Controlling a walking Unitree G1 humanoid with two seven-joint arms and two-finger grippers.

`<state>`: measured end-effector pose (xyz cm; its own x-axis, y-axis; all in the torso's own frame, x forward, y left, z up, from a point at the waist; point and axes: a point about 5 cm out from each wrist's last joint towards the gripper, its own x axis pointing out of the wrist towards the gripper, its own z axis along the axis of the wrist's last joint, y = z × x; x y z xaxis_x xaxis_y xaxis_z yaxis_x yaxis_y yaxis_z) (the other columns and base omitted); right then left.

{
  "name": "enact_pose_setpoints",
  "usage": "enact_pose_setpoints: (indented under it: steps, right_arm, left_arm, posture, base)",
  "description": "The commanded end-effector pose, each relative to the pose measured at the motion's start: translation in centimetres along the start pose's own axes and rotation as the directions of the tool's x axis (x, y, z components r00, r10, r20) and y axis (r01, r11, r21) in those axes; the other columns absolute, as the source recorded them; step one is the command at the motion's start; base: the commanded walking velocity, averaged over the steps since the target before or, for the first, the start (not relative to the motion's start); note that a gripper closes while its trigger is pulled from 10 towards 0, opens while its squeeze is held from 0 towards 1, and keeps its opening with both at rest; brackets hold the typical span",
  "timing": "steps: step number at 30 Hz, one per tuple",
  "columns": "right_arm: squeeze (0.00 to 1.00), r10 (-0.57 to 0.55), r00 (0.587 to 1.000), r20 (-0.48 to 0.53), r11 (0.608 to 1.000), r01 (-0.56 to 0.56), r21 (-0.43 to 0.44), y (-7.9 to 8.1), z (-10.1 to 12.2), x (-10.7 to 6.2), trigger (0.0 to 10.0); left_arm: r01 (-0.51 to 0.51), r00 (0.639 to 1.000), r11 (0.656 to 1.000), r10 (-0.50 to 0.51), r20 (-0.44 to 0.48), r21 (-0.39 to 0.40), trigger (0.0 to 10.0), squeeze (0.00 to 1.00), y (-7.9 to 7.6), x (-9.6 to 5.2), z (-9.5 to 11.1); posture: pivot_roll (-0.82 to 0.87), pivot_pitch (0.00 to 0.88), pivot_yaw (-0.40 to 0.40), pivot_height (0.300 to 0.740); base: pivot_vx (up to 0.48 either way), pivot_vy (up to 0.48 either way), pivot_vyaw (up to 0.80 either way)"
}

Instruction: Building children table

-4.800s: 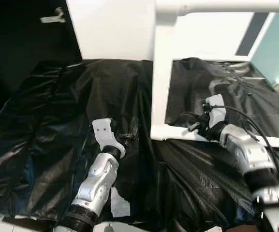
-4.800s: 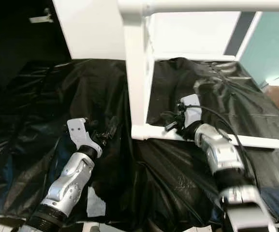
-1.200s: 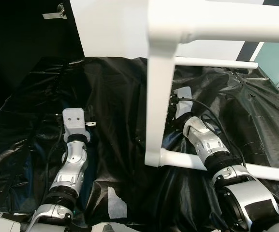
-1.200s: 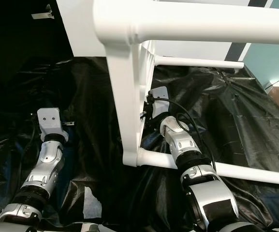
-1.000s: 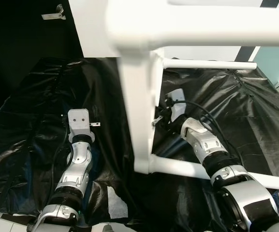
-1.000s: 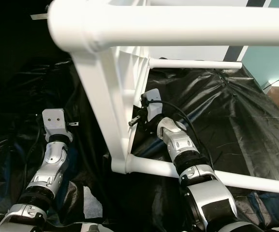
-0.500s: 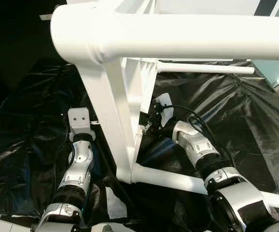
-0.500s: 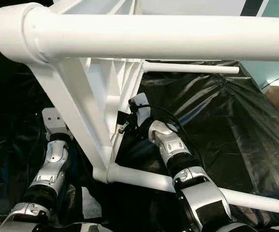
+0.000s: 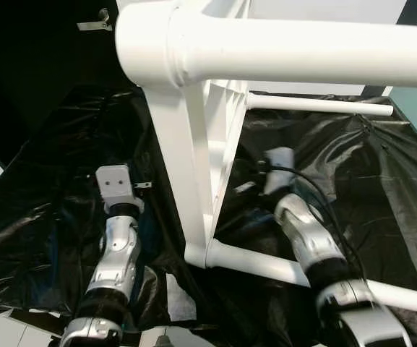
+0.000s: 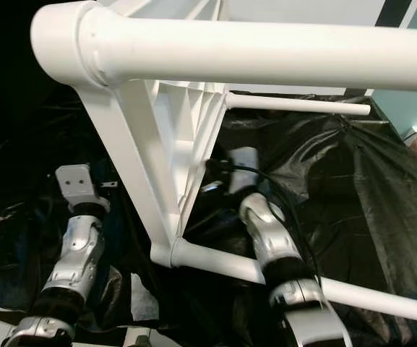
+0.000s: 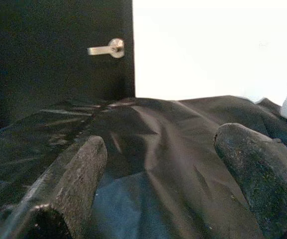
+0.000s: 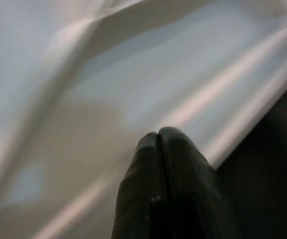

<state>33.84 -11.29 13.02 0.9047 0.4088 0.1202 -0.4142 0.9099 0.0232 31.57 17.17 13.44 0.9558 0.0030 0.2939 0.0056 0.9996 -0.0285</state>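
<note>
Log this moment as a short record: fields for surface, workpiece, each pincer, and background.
surface: black sheet, crumpled
workpiece: white table frame, lying tipped on the sheet, one leg across the top of the head views
left pincer: open, empty, over the sheet, left of the frame
right pincer: fingers together, tip close against the frame's white ribbed underside
background: dark door with a metal handle, white wall

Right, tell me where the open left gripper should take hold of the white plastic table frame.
Probably the upright flat edge of the white plastic table frame. The left gripper hovers open beside it over the black plastic sheet. Come in sideways from the robot's left: the edge's flat, narrow faces suit two fingers better than the thick round top leg.
</note>
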Motion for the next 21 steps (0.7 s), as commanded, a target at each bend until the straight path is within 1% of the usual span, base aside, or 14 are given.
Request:
enact_pose_setpoints:
  steps: [1, 5, 7, 8, 9, 11, 12, 13, 15, 17, 18, 19, 20, 21]
  right_arm:
    - [0.00, -0.096, 0.995, 0.030, 0.995, 0.096, -0.012, -0.9, 0.3, -0.9, 10.0]
    - [0.00, -0.116, 0.991, 0.063, 0.992, 0.119, -0.037, -0.4, 0.7, -1.7, 10.0]
    - [0.00, -0.130, 0.989, 0.072, 0.989, 0.135, -0.064, -0.1, 0.8, -2.1, 10.0]
    - [0.00, -0.130, 0.989, 0.072, 0.989, 0.135, -0.064, -0.1, 0.8, -2.1, 10.0]
    - [0.00, -0.143, 0.987, 0.067, 0.985, 0.149, -0.087, 0.2, 0.6, -2.6, 10.0]
    - [0.00, -0.143, 0.987, 0.067, 0.985, 0.149, -0.087, 0.2, 0.6, -2.6, 10.0]
    - [0.00, -0.155, 0.986, 0.061, 0.973, 0.163, -0.164, 0.3, 0.7, -2.8, 10.0]
    - [0.00, -0.155, 0.986, 0.061, 0.973, 0.163, -0.164, 0.3, 0.7, -2.8, 10.0]
    - [0.00, -0.173, 0.982, 0.072, 0.932, 0.187, -0.311, 0.3, 1.2, -2.9, 10.0]
    - [0.00, -0.173, 0.982, 0.072, 0.932, 0.187, -0.311, 0.3, 1.2, -2.9, 10.0]
    - [0.00, -0.193, 0.978, 0.081, 0.907, 0.210, -0.365, 0.1, 1.5, -2.9, 10.0]
    - [0.00, -0.243, 0.965, 0.099, 0.893, 0.262, -0.367, -0.3, 1.6, -3.3, 10.0]
    - [0.00, -0.243, 0.965, 0.099, 0.893, 0.262, -0.367, -0.3, 1.6, -3.3, 10.0]
    - [0.00, -0.287, 0.952, 0.109, 0.884, 0.307, -0.354, -0.7, 1.6, -3.7, 10.0]
  left_arm:
    - [0.075, 0.997, 0.997, -0.074, 0.016, -0.023, 10.0, 0.00, 0.3, -0.2, 0.4]
    - [0.167, 0.985, 0.983, -0.163, 0.056, -0.072, 10.0, 0.00, 0.6, -0.5, 1.5]
    - [0.264, 0.964, 0.958, -0.258, 0.067, -0.116, 10.0, 0.00, 0.5, -0.8, 2.2]
    - [0.264, 0.964, 0.958, -0.258, 0.067, -0.116, 10.0, 0.00, 0.5, -0.8, 2.2]
    - [0.409, 0.912, 0.897, -0.404, 0.065, -0.165, 10.0, 0.00, 0.2, -1.9, 2.8]
    - [0.409, 0.912, 0.897, -0.404, 0.065, -0.165, 10.0, 0.00, 0.2, -1.9, 2.8]
    - [0.490, 0.870, 0.851, -0.491, 0.042, -0.190, 10.0, 0.00, 0.2, -3.0, 2.7]
    - [0.490, 0.870, 0.851, -0.491, 0.042, -0.190, 10.0, 0.00, 0.2, -3.0, 2.7]
    - [0.544, 0.832, 0.813, -0.554, 0.009, -0.206, 10.0, 0.00, 0.3, -4.1, 2.3]
    - [0.544, 0.832, 0.813, -0.554, 0.009, -0.206, 10.0, 0.00, 0.3, -4.1, 2.3]
    - [0.560, 0.820, 0.802, -0.572, 0.001, -0.211, 10.0, 0.00, 0.2, -4.4, 2.1]
    - [0.532, 0.840, 0.826, -0.542, -0.002, -0.186, 10.0, 0.00, 0.2, -4.4, 1.7]
    - [0.532, 0.840, 0.826, -0.542, -0.002, -0.186, 10.0, 0.00, 0.2, -4.4, 1.7]
    - [0.497, 0.864, 0.854, -0.503, 0.000, -0.156, 10.0, 0.00, 0.0, -4.3, 1.3]
  posture:
    - [-0.01, 0.005, 0.019, 0.740]
    - [-0.02, 0.007, 0.020, 0.740]
    - [-0.02, 0.007, 0.016, 0.740]
    - [-0.02, 0.007, 0.016, 0.740]
    - [-0.01, 0.006, 0.011, 0.740]
    - [-0.01, 0.006, 0.011, 0.740]
    - [-0.01, 0.006, 0.006, 0.740]
    - [-0.01, 0.006, 0.006, 0.740]
    - [-0.01, 0.005, 0.001, 0.740]
    - [-0.01, 0.005, 0.001, 0.740]
    - [-0.01, 0.005, 0.001, 0.740]
    - [0.00, 0.005, -0.001, 0.740]
    - [0.00, 0.005, -0.001, 0.740]
    - [0.00, 0.003, -0.001, 0.740]
  base:
    - [0.000, 0.000, 0.00]
    - [0.000, 0.000, 0.00]
    - [0.000, 0.000, 0.00]
    - [0.000, 0.000, 0.00]
    - [0.000, 0.000, 0.00]
    - [0.000, 0.000, 0.00]
    - [0.000, 0.000, 0.00]
    - [0.000, 0.000, 0.00]
    - [0.000, 0.000, 0.00]
    - [0.000, 0.000, 0.00]
    - [0.000, 0.000, 0.00]
    - [0.000, 0.000, 0.00]
    - [0.000, 0.000, 0.00]
    - [0.000, 0.000, 0.00]
